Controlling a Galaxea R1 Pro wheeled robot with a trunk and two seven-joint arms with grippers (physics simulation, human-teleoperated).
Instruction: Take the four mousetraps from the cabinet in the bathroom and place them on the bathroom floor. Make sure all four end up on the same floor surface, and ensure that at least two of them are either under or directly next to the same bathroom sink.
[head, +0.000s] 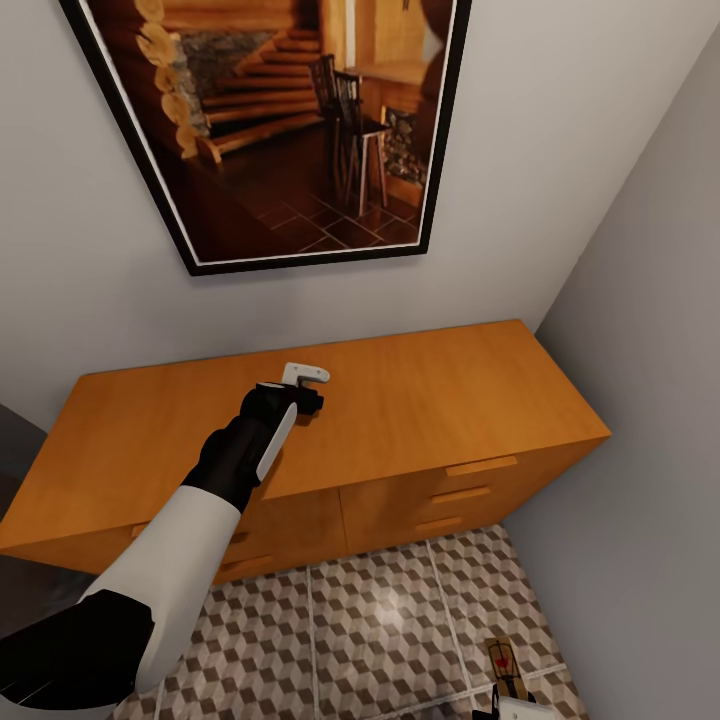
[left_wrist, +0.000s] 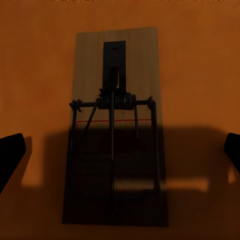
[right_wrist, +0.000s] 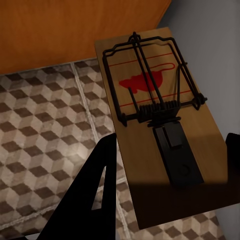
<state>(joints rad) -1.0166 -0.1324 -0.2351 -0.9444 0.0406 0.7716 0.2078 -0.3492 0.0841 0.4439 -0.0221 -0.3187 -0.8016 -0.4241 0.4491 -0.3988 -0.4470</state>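
Mousetrap (left_wrist: 115, 125) flat on cabinet (head: 420, 400), fingers (left_wrist: 10, 157) spread wide of its edges.

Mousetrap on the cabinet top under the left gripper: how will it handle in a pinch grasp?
The mousetrap looks like a flat rigid board, so probably stiff and light. Lying flush on the cabinet, its thin edges may slip. The raised wire could snag the left gripper.
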